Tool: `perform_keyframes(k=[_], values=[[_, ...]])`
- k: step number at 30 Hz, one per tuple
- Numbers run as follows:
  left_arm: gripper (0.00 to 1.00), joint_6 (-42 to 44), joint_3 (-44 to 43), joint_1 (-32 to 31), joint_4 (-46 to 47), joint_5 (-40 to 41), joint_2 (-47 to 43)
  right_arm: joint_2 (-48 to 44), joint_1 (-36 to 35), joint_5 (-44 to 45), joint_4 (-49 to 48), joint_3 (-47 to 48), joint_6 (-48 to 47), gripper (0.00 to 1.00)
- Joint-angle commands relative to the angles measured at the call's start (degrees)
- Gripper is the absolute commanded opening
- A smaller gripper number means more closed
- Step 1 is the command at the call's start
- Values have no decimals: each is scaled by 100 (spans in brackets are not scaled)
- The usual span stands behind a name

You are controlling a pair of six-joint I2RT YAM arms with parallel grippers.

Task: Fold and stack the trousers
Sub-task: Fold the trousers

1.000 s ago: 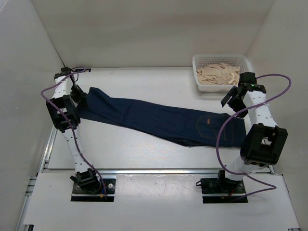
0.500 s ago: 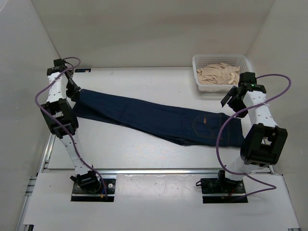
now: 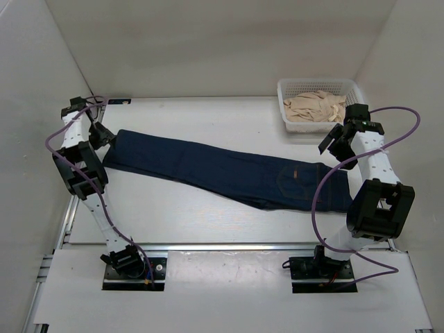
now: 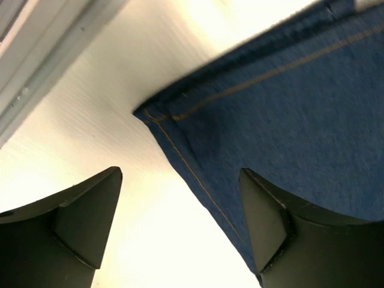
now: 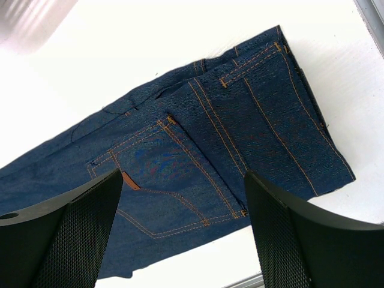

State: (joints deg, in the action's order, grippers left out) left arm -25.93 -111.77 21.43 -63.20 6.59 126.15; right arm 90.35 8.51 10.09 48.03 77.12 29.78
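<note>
Trousers (image 3: 222,170) lie flat, diagonal across table (image 3: 208,114), hem left, waistband right. Left gripper (image 4: 180,204) fingers spread over hem corner, right gripper (image 5: 183,204) fingers spread above back pocket, both holding nothing. White basket (image 3: 319,82) of tan cloth (image 3: 313,107) sits far right, near right gripper.

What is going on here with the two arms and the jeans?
Two robot arms are working on dark blue jeans, which lie stretched flat across the table. The left fingers stand open at the leg hem, and the right fingers stand open above the waistband and back pocket. Neither holds the cloth, and the jeans are already folded in half lengthwise. A white basket with beige cloth sits at the far right corner.
</note>
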Motion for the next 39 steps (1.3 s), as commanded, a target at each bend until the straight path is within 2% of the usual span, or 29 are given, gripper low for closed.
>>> perform_keyframes(k=[1, 4, 7, 11, 14, 15, 19, 27, 33, 39], values=[[89, -35, 129, 107, 211, -342, 76, -228, -16, -42, 49, 145, -60, 86], [88, -87, 190, 160, 281, -527, 357, -228, -16, -42, 49, 145, -60, 86], [82, -87, 68, 160, 335, -667, 682, -228, -16, -42, 49, 145, -60, 86], [68, -87, -126, 160, 387, -729, 929, -228, -16, -42, 101, 145, -60, 86], [16, -87, -407, 160, 335, -677, 1060, -228, -16, -42, 101, 145, -60, 86], [10, -87, -529, 160, 134, -607, 1061, -228, -16, -42, 101, 145, -60, 86], [10, -87, -1162, 11, -70, 157, 554, -281, -16, -42, 153, 145, -60, 86], [10, 527, -1155, -824, -18, 281, -968, -509, -16, -147, 259, 250, -60, 86], [10, 633, -750, -2185, 62, 343, -1979, -824, -16, -349, 312, 190, -60, 86], [10, -16, -540, -3916, 229, 404, -2331, -1272, -16, -402, 365, 66, -60, 86]])
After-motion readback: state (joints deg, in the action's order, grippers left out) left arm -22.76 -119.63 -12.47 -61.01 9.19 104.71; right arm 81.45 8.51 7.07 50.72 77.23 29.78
